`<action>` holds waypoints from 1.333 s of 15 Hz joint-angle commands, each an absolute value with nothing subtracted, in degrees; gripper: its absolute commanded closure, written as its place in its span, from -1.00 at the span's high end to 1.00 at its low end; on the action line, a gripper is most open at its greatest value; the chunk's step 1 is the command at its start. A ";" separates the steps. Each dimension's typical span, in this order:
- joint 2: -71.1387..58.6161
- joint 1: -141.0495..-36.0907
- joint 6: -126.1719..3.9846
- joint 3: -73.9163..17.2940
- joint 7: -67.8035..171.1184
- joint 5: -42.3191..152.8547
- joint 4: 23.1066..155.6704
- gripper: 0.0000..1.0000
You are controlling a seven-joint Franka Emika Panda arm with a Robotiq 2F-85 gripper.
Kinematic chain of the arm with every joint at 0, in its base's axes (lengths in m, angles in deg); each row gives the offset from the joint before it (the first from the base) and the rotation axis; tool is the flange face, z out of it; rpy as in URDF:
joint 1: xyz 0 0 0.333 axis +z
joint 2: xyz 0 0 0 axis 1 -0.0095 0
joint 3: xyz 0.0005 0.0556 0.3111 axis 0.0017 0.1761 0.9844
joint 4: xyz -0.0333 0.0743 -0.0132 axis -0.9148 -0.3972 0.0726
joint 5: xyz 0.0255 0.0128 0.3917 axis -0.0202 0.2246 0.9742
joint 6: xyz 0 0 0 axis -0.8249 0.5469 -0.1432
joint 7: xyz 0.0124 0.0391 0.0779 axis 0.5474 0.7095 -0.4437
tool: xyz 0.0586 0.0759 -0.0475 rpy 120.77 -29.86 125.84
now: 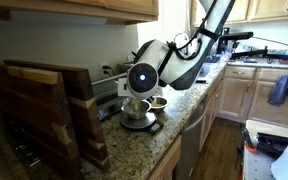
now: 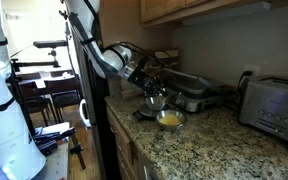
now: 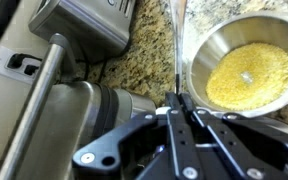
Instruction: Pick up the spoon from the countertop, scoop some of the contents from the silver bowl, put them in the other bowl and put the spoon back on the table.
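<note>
The claw [image 3: 180, 108] fills the bottom of the wrist view, its dark fingers pressed together on the thin handle of the spoon [image 3: 174, 55]. The handle is a narrow, bright metal strip running straight up from the fingertips. The spoon's bowl end cannot be made out in any view.

Just beside the handle stands the silver bowl [image 3: 206, 45], round and shiny, with its floor covered in fine yellow grains [image 3: 249, 72]. It rests on the speckled granite worktop [image 3: 144, 62]. A brushed-metal appliance [image 3: 84, 25] takes up that view's other side.

In an exterior view the arm reaches in low over the worktop. The claw [image 2: 154, 92] hangs just above and behind the bowl of yellow grains [image 2: 170, 126], and a toaster [image 2: 274, 105] stands well apart by the wall. In an exterior view a second bowl [image 1: 135, 108] sits just beside the first under the wrist, and wooden cutting boards [image 1: 44, 110] lean in the foreground.
</note>
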State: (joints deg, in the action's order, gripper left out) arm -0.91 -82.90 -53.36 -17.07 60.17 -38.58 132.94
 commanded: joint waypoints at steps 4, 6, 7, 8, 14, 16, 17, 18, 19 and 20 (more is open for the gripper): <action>3.63 -80.66 -45.42 -14.63 72.18 -46.55 139.92 -0.95; 3.72 -80.12 -42.78 -13.78 76.30 -48.93 140.88 -0.95; 3.70 -79.92 -41.56 -13.50 78.11 -50.14 141.26 -0.95; 3.62 -79.73 -40.03 -13.20 80.23 -51.59 141.67 -0.95; 2.46 -79.72 -31.45 -12.58 88.74 -57.37 143.21 -0.95; 2.27 -79.92 -30.20 -12.62 89.94 -57.58 143.37 -0.95; 2.21 -79.96 -29.68 -12.61 90.32 -57.58 143.48 -0.95; 2.30 -80.29 -31.05 -12.69 89.29 -56.72 143.22 -0.95; 2.34 -80.65 -32.62 -12.82 87.72 -55.98 142.81 -0.95; 2.46 -81.11 -34.22 -13.03 86.65 -55.32 142.24 -0.95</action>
